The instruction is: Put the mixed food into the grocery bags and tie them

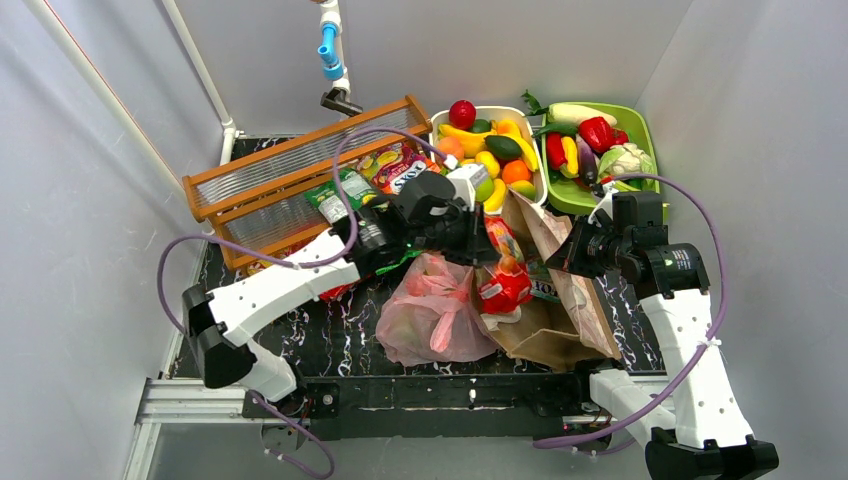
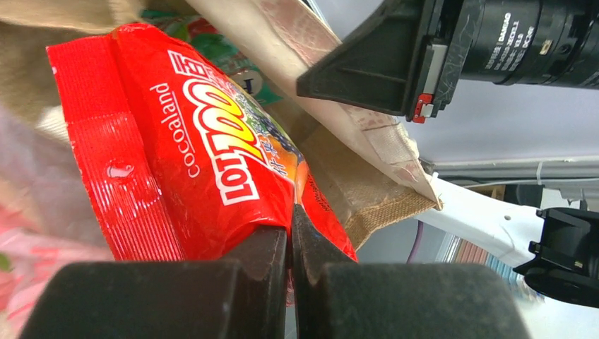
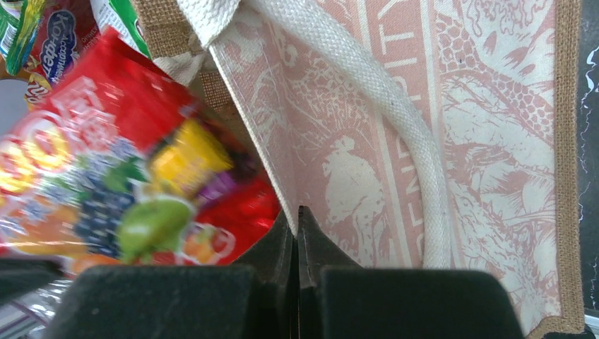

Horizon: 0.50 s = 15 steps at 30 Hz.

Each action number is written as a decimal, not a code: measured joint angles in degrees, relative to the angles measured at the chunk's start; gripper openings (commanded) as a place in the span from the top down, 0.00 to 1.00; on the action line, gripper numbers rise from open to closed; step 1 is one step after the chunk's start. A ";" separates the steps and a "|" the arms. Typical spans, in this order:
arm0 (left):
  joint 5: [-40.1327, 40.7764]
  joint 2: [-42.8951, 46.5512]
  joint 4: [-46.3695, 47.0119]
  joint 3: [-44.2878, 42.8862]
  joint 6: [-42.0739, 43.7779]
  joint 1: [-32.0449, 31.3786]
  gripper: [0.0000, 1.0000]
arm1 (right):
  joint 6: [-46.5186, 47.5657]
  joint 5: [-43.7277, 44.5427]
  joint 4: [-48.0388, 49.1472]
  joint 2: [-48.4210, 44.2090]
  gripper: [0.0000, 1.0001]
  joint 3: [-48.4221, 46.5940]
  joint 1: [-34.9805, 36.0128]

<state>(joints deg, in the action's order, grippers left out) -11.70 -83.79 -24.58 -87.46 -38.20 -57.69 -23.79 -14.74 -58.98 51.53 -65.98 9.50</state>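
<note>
While its jaws are pressed shut on one edge of the red packet point(image 2: 176, 155), the left end effector point(image 2: 291, 212) holds this packet against the brown bag point(image 1: 555, 335), near its open top. The right end effector point(image 3: 297, 215) is closed too. It seems to pinch the printed wall of the brown bag, though the contact itself is hidden. Just left of the brown bag, the pink bag point(image 1: 430, 320) lies on the worktop point(image 1: 330, 340).
</note>
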 measured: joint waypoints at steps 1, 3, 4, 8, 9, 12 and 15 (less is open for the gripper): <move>-0.02 -0.96 0.81 0.00 -0.22 -0.96 1.00 | 0.00 0.02 0.02 0.02 0.99 -0.04 0.00; -0.13 -2.97 2.29 -0.02 -0.42 -2.82 1.00 | 0.02 0.02 -0.02 0.13 0.99 -0.20 0.00; -0.31 -4.00 2.69 -0.02 -0.44 -3.63 1.00 | 0.00 0.04 0.00 0.20 0.99 -0.26 0.00; -1.25 -8.26 4.02 -0.24 -0.61 -6.23 1.00 | 0.00 0.04 -0.04 0.33 0.99 -0.46 0.00; -1.46 -9.35 4.33 -0.24 -0.72 -6.64 1.00 | 0.00 0.07 -0.11 0.35 0.99 -0.63 0.00; -2.71 -12.35 5.81 -0.24 -1.55 -7.67 1.00 | 0.02 0.04 -0.39 0.33 0.99 -1.25 0.00; -3.61 -14.25 7.63 -0.39 -2.29 -8.11 1.00 | 0.02 0.04 -0.66 0.33 0.99 -1.44 0.00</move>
<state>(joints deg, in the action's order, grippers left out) -15.31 -98.04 -16.95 -87.85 -40.49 -65.80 -23.77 -14.70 -59.64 51.86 -67.42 9.50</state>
